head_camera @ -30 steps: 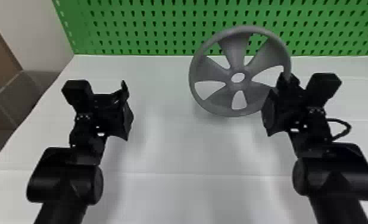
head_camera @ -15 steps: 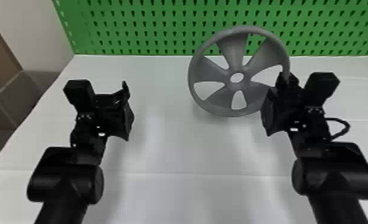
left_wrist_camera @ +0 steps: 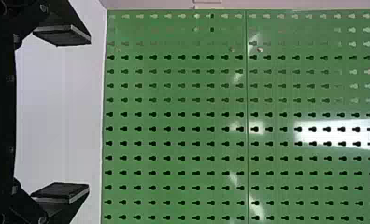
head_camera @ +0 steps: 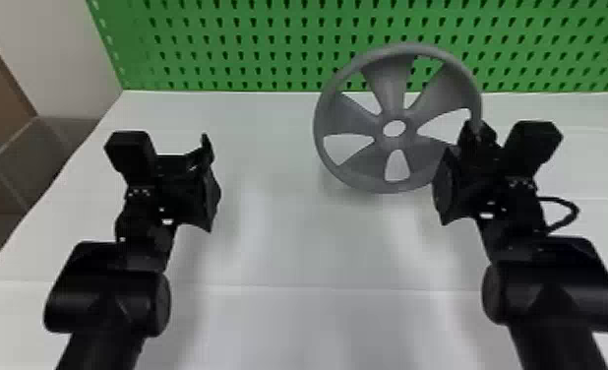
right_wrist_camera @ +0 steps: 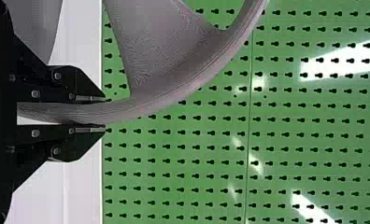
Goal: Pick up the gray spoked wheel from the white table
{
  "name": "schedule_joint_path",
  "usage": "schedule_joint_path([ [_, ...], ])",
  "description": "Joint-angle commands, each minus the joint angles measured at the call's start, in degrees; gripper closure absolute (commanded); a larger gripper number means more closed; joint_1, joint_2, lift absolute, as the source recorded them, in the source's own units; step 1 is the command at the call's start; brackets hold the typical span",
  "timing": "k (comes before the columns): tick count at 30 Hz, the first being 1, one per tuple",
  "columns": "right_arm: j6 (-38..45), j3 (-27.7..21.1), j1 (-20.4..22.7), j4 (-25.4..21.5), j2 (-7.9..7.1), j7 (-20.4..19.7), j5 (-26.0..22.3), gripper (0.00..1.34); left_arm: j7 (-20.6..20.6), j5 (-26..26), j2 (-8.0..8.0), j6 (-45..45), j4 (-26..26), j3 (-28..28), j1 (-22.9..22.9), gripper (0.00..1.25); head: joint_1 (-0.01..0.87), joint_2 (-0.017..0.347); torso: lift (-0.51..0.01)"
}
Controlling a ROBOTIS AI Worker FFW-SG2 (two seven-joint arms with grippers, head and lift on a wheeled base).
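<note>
My right gripper [head_camera: 472, 142] is shut on the right side of the gray spoked wheel's rim. The gray wheel [head_camera: 347, 118] stands tilted above the white table [head_camera: 278, 236], its face toward the head camera, with a shadow beneath its lower edge. In the right wrist view, the wheel [right_wrist_camera: 174, 84] has its rim pinched between the two fingers of the right gripper [right_wrist_camera: 92, 113]. Over the left part of the table my left gripper [head_camera: 212, 167] is parked, well apart from the wheel. The left wrist view has the left gripper [left_wrist_camera: 73, 114] open, nothing between its fingers.
A green pegboard [head_camera: 249, 44] rises along the table's back edge, behind the wheel. To the left of the table are a pale wall [head_camera: 62, 54] and a gray-brown box-like object [head_camera: 37, 152]. A cable loops beside the right wrist.
The wheel has stayed in place in the head view along with the right gripper, which keeps hold of it. The left arm shows barely any movement.
</note>
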Motion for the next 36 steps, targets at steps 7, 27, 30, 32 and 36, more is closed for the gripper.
schedule_joint_path([
  [7,0.0,-0.1,0.1,-0.2,0.00,-0.1,-0.1,1.20,0.0,0.0,0.00,0.5,0.0,0.1,0.0,0.17,0.778,0.074,-0.096],
  [27,0.0,-0.2,0.2,-0.2,0.09,-0.2,0.0,1.20,0.0,-0.1,-0.09,0.6,0.0,0.1,-0.2,0.17,0.778,0.074,-0.096],
  [30,0.0,-0.3,0.2,-0.2,0.00,-0.2,-0.1,1.20,0.1,-0.1,-0.09,0.6,0.0,0.2,-0.2,0.17,0.778,0.074,-0.096],
  [32,0.0,-0.3,0.2,-0.2,0.09,-0.2,-0.1,1.20,0.1,0.0,-0.09,0.6,0.0,0.2,-0.2,0.17,0.778,0.074,-0.096],
  [36,0.0,-0.3,0.2,-0.2,0.09,-0.2,-0.1,1.20,0.1,0.0,-0.17,0.6,0.0,0.2,-0.2,0.17,0.778,0.074,-0.096],
])
